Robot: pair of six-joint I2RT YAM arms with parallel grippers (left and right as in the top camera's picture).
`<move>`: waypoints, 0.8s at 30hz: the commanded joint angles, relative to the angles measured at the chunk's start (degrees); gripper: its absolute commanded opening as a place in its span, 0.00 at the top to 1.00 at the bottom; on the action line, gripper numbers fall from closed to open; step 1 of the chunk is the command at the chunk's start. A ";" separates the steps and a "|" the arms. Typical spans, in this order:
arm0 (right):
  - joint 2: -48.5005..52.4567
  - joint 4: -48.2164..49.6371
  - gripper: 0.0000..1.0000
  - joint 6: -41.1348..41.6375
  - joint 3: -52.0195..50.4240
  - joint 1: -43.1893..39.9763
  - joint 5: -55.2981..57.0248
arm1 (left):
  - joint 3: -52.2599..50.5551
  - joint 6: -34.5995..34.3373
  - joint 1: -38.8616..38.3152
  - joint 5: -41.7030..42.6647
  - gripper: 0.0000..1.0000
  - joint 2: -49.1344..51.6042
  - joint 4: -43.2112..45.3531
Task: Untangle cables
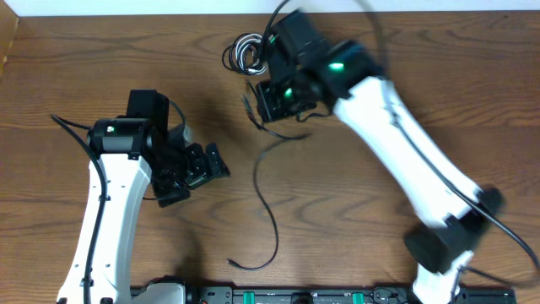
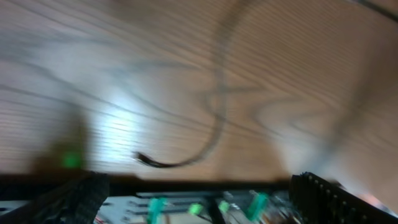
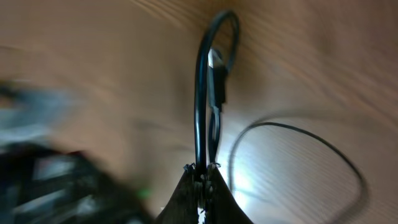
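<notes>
A small black-and-white bundle of cables (image 1: 244,54) lies at the table's far edge. One thin black cable (image 1: 267,198) runs from the right gripper toward the near edge and ends at a small plug (image 1: 233,263). My right gripper (image 1: 268,108) is shut on this black cable (image 3: 200,93). Beyond its tips (image 3: 203,168) the cable loops back, with a plug (image 3: 218,84) hanging on it. My left gripper (image 1: 196,179) stands open over bare wood, left of the cable and apart from it. The blurred left wrist view shows the cable's free end (image 2: 144,158) ahead of the wide-apart fingers (image 2: 333,199).
Thicker black cords run from both arms (image 1: 498,224). An equipment strip with green connectors (image 1: 295,296) lines the near table edge. A short black cord of the arm's own curves right of the right gripper.
</notes>
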 commanded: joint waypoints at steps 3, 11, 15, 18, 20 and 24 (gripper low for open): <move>-9.81 -4.85 0.99 -1.66 2.97 0.04 -9.07 | 0.68 -0.04 -0.09 19.93 0.02 0.00 -0.35; -10.16 -8.31 0.99 -3.56 2.60 -0.35 -8.28 | 0.68 4.83 -0.09 37.40 0.02 0.00 2.82; -10.16 -8.68 0.99 -4.22 2.60 -0.28 -9.16 | 0.68 4.90 -0.07 40.83 0.02 0.00 4.00; -10.16 -9.66 0.98 -5.88 2.60 -0.31 -9.14 | 0.68 4.90 0.31 44.76 0.02 0.00 5.46; -10.16 -10.51 0.99 -6.64 2.60 -0.35 -9.14 | 0.68 4.87 1.38 48.43 0.02 0.00 6.93; -10.16 -10.99 0.99 -7.41 2.60 -0.28 -10.86 | 0.68 4.15 4.61 51.60 0.02 0.00 10.14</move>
